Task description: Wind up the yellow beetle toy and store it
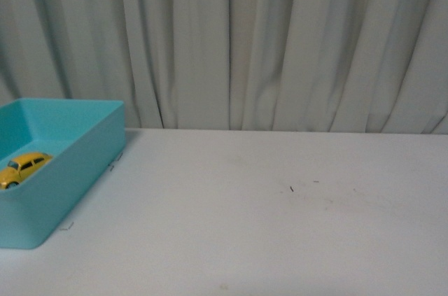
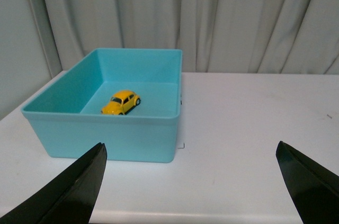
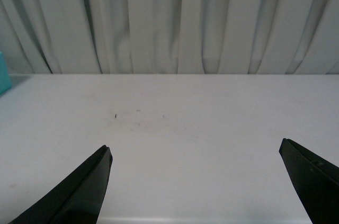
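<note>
The yellow beetle toy (image 2: 122,102) sits on its wheels on the floor of a teal bin (image 2: 106,139), which stands at the left end of the white counter (image 1: 280,212). In the front view its long axis runs diagonally, nose toward the near left; that view cuts off the bin (image 1: 77,170) at the frame edge. The bin is smooth, rectangular plastic with rounded corners. The left gripper (image 2: 193,181) and right gripper (image 3: 196,181) are both spread wide, holding nothing, above the counter. Pleated pale curtains (image 1: 280,44) hang behind.
</note>
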Action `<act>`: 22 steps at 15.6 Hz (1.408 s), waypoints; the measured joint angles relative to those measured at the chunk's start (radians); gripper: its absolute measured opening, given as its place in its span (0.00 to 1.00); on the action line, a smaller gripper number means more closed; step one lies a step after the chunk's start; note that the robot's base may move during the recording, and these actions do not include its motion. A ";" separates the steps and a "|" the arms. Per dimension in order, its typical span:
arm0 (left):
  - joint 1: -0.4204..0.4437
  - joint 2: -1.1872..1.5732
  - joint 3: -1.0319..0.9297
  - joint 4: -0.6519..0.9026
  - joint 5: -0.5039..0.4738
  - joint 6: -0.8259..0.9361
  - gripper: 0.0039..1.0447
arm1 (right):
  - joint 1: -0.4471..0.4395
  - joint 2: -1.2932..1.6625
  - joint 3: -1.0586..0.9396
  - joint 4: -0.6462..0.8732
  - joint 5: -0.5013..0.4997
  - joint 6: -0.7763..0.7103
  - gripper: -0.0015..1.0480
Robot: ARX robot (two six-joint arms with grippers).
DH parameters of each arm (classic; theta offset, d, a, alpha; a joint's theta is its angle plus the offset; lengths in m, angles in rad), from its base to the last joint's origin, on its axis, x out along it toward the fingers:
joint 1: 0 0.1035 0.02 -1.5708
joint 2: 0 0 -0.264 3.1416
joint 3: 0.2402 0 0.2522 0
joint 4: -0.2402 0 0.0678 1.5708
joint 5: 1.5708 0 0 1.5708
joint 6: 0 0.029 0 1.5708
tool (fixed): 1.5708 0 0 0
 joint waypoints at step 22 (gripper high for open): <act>0.000 0.000 0.000 -0.003 -0.001 0.000 0.94 | 0.000 0.000 0.000 -0.003 0.000 0.005 0.94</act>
